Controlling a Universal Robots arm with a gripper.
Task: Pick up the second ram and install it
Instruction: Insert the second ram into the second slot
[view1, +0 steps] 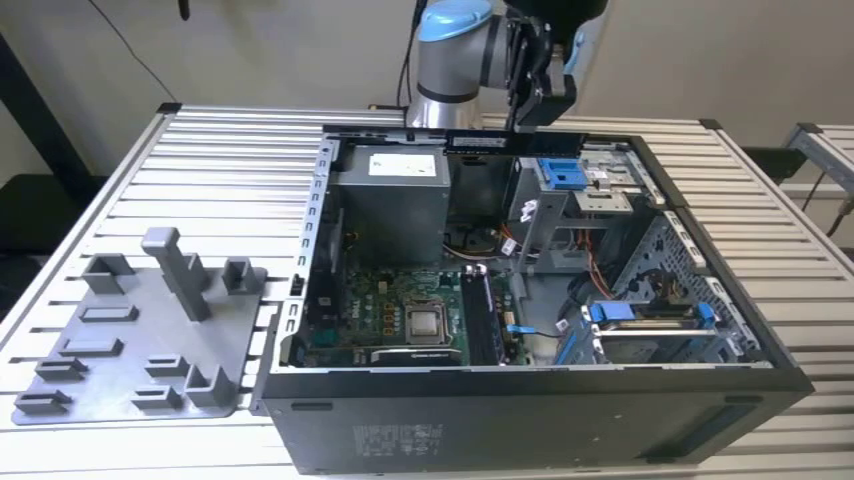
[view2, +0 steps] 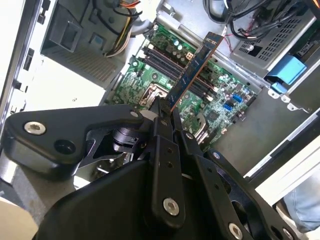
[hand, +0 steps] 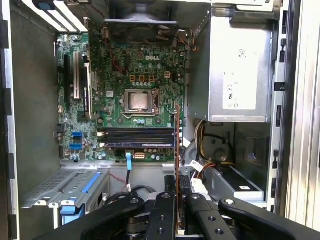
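My gripper (view1: 534, 125) is shut on the second ram (view1: 481, 142), a long thin dark stick held level above the back rim of the open computer case (view1: 534, 400). In the second wrist view the ram (view2: 195, 65) sticks out from between the black fingers (view2: 160, 125), pointing toward the green motherboard (view2: 220, 100). The first wrist view shows the ram (hand: 177, 140) edge-on, hanging over the end of the black memory slots (hand: 137, 136). The stick is well above the board and touches nothing else.
A grey power-supply box (view1: 387, 190) sits at the back of the case beside the board. Drive cages with blue latches (view1: 561, 172) and loose cables (hand: 200, 165) fill the exterior view's right side. A grey fixture tray (view1: 134, 340) lies on the slatted table at the exterior view's left.
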